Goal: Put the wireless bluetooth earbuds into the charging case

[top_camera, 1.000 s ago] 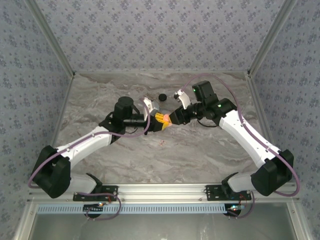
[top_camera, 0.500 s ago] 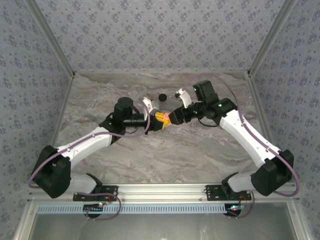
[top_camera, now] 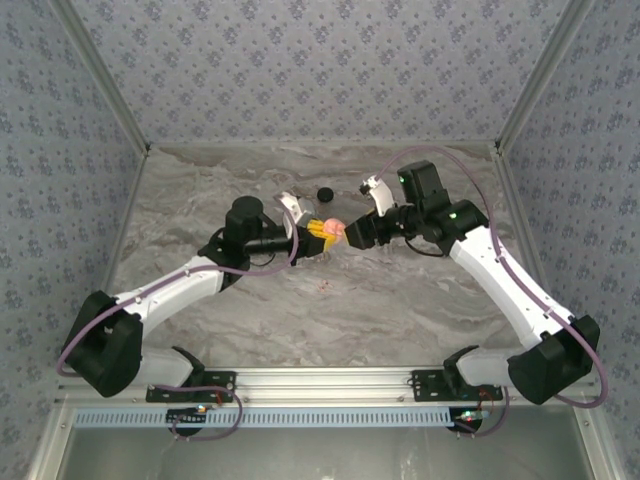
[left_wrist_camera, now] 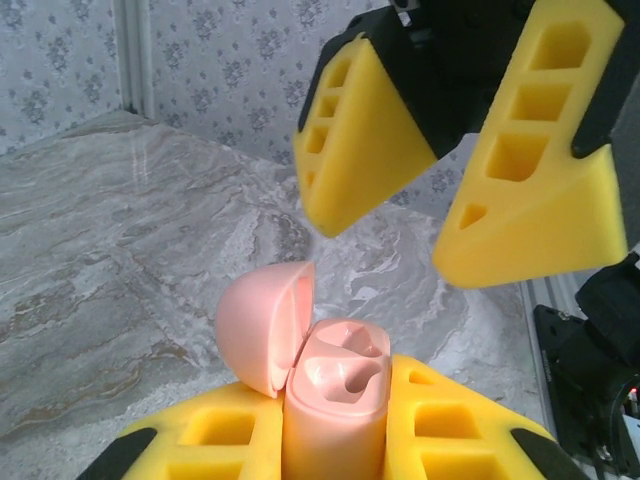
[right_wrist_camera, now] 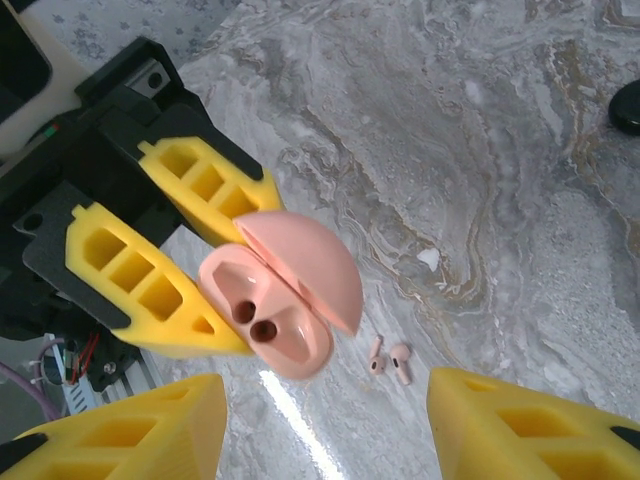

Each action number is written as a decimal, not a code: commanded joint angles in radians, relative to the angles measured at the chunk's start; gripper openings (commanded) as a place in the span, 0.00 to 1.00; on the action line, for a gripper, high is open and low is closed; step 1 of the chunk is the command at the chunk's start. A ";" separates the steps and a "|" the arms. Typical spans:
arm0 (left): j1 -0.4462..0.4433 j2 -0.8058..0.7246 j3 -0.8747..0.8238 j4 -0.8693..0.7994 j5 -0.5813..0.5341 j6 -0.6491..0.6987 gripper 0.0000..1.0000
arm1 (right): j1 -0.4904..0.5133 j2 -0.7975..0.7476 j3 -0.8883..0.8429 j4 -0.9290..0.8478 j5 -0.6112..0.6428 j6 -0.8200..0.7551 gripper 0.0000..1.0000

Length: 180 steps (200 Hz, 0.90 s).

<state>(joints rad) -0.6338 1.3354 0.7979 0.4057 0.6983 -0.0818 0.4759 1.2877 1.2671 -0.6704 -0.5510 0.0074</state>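
Left gripper [right_wrist_camera: 250,275] clamps the open pink charging case [right_wrist_camera: 290,300] by its body, above the marble table [right_wrist_camera: 450,150]. Right gripper [left_wrist_camera: 385,240] is open and empty, just beside it. Pink earbuds [right_wrist_camera: 402,360] lie on the table. Likely light, slick, tiny; pinch the stems gently.

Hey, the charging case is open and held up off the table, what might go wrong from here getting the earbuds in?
1. The two tiny earbuds lie nearly touching on the table; the broad-fingered right end effector may knock one away or grab both.
2. The left end effector pinches the charging case in mid-air; pressing an earbud in could twist it loose.
3. The open lid might swing shut.
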 commanded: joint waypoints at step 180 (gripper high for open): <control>-0.004 -0.191 -0.211 0.218 -0.059 0.092 0.07 | 0.101 0.296 -0.265 0.260 0.142 0.315 0.44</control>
<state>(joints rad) -0.6296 1.1893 0.6037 0.6037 0.6559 -0.0181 0.5537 1.5337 0.9665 -0.4480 -0.4179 0.2852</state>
